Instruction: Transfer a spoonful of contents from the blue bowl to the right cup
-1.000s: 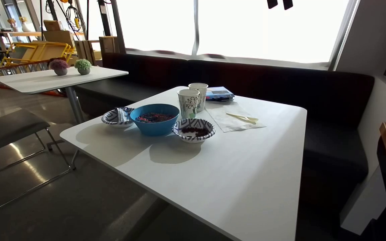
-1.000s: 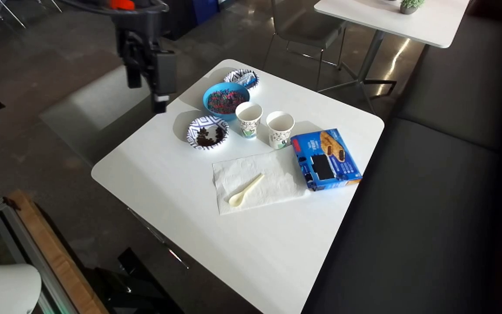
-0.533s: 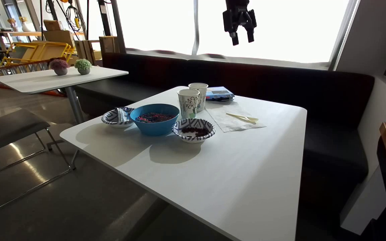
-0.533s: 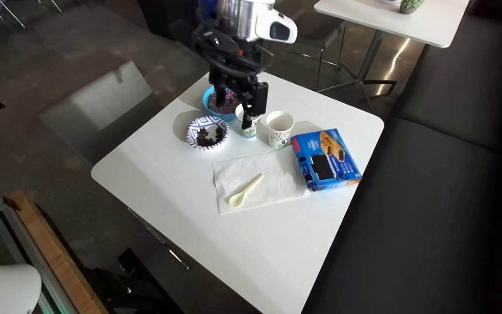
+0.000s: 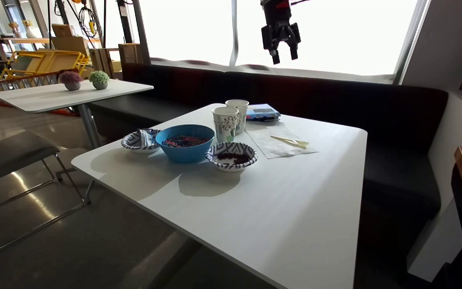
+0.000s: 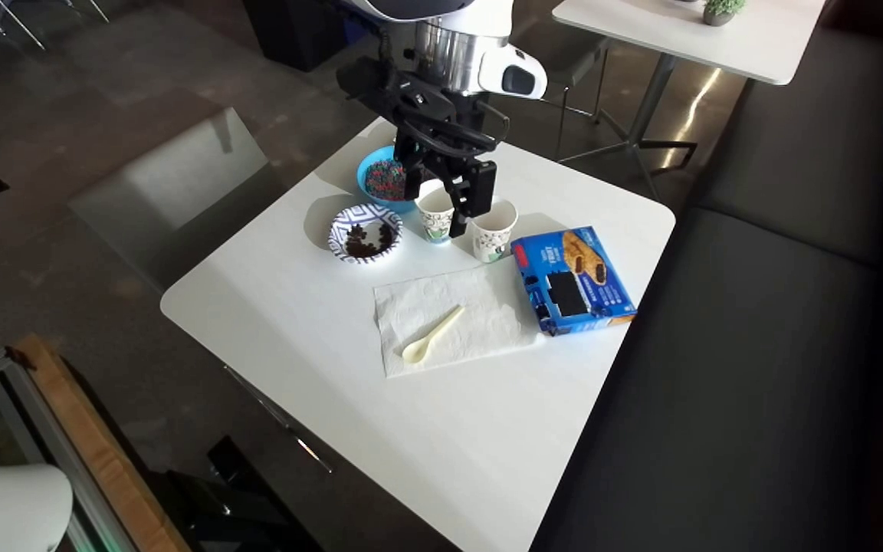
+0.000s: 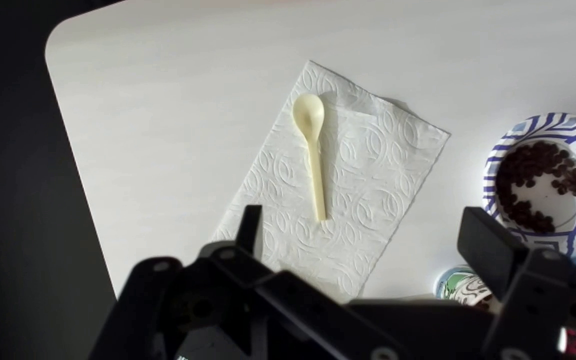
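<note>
The blue bowl (image 5: 185,154) stands on the white table, holding small red and dark pieces; my arm partly covers it in an exterior view. Two patterned paper cups stand upright beside it: a cup nearer the bowl (image 5: 224,130) and a cup farther from it (image 6: 491,239). A cream spoon (image 6: 434,334) lies on a white paper towel (image 6: 480,330), its handle end towards my gripper in the wrist view (image 7: 317,185). My gripper (image 7: 362,220) is open and empty, high above the table. In one exterior view it hangs in the air (image 5: 285,59) and overlaps the cups (image 6: 435,212).
A patterned paper bowl (image 5: 232,165) with dark beans stands by the blue bowl. Another patterned bowl (image 5: 132,143) with a wrapper stands on the blue bowl's far side. A blue box (image 6: 602,287) lies near the cups. A dark bench (image 6: 725,368) runs along the table edge.
My arm has swung in over the table from its side and come lower, mostly in the first half second, then a little more. The gripper stays open. The things on the table have not moved.
</note>
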Available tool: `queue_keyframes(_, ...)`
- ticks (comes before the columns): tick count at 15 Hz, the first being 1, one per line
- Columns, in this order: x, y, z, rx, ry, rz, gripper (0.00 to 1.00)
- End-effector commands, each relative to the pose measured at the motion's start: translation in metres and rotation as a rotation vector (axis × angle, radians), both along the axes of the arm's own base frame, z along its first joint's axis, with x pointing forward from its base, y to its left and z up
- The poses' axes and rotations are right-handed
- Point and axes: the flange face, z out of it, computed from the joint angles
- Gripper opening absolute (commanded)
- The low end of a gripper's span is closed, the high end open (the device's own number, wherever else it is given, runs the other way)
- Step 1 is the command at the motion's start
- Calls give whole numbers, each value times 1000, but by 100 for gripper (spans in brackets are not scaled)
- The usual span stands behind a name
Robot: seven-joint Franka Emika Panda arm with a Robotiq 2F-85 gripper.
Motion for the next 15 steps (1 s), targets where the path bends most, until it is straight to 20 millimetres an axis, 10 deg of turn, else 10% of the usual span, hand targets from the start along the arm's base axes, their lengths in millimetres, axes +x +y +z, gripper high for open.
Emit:
queue_keyframes(1,16,-3,-20,5,5,86,100)
queue_keyframes(15,28,-53,-193,285,402,264,100)
